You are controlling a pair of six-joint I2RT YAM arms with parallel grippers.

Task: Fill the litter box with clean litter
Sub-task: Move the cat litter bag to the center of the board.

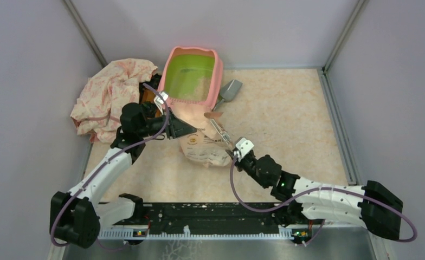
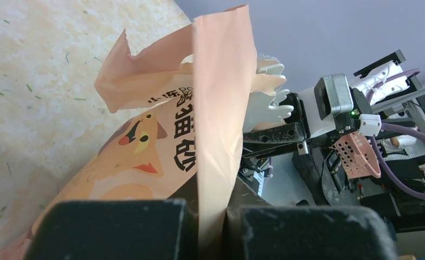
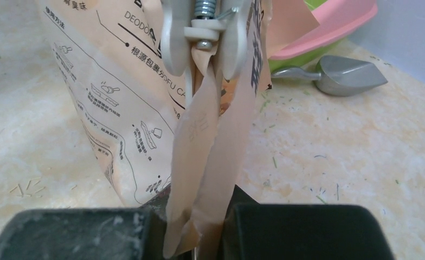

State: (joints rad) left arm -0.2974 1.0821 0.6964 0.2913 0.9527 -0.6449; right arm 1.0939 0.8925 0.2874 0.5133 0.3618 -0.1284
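The litter box (image 1: 194,50), pink-rimmed and lime-green inside, stands at the back of the floor, with pale clean litter (image 1: 200,86) in its near part. Just in front of it is the peach litter bag (image 1: 205,147), held from both sides. My left gripper (image 1: 186,129) is shut on the bag's left edge; in the left wrist view the bag (image 2: 145,157) has its fold pinched in that gripper (image 2: 213,216). My right gripper (image 1: 233,150) is shut on the right edge. The right wrist view shows the bag (image 3: 118,92) with its strip clamped in this gripper (image 3: 199,227).
A silver metal scoop (image 1: 231,91) lies right of the box, also seen beside the pink box rim (image 3: 335,30) as the scoop (image 3: 346,76). A crumpled pink cloth (image 1: 113,95) lies at the left wall. A white clip (image 3: 205,32) sits on the bag. Grey walls enclose the floor.
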